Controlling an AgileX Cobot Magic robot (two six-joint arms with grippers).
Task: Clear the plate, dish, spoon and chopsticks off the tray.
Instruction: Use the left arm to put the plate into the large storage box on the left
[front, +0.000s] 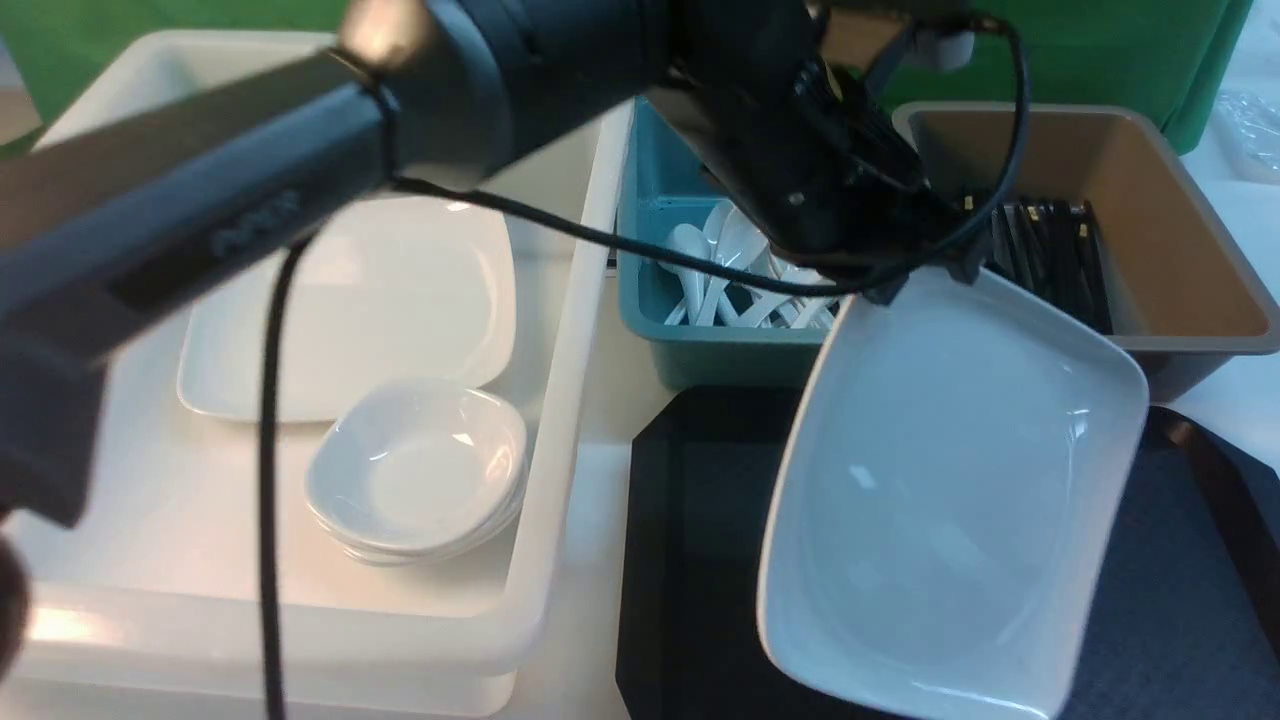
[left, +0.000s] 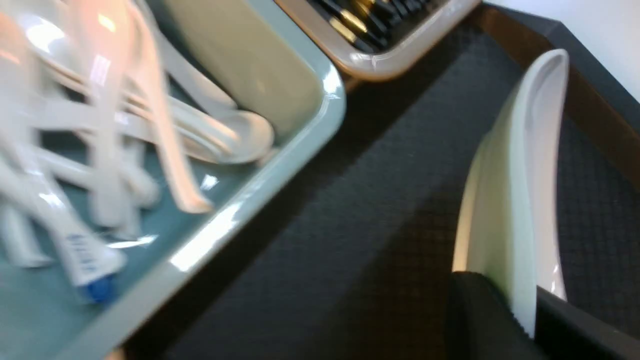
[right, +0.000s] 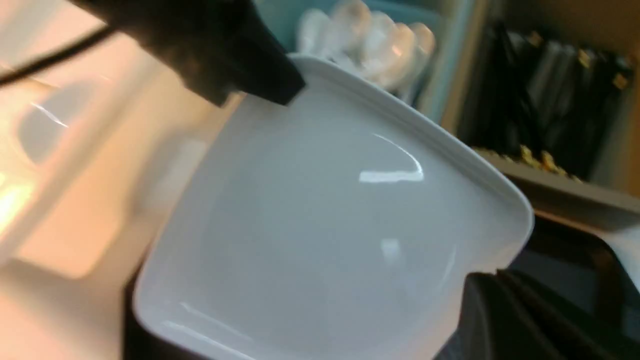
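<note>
The large white plate (front: 950, 480) hangs tilted above the black tray (front: 690, 560), its hollow side facing me. My left gripper (front: 900, 280) reaches across from the left and is shut on the plate's far rim. The left wrist view shows that rim (left: 525, 200) pinched edge-on between the gripper's (left: 525, 310) dark fingers. In the right wrist view the plate's (right: 320, 225) edge runs behind my right gripper (right: 495, 285), which is shut on nothing. Several white spoons (front: 730, 270) lie in the blue tub and black chopsticks (front: 1050, 250) in the brown tub. The bare tray parts show nothing on them.
The blue tub (front: 740, 350) and the brown tub (front: 1190, 250) stand just behind the tray. A big white tub (front: 560, 400) on the left holds another white plate (front: 350, 300) and stacked small bowls (front: 420, 470). My left arm and its cable cross over that tub.
</note>
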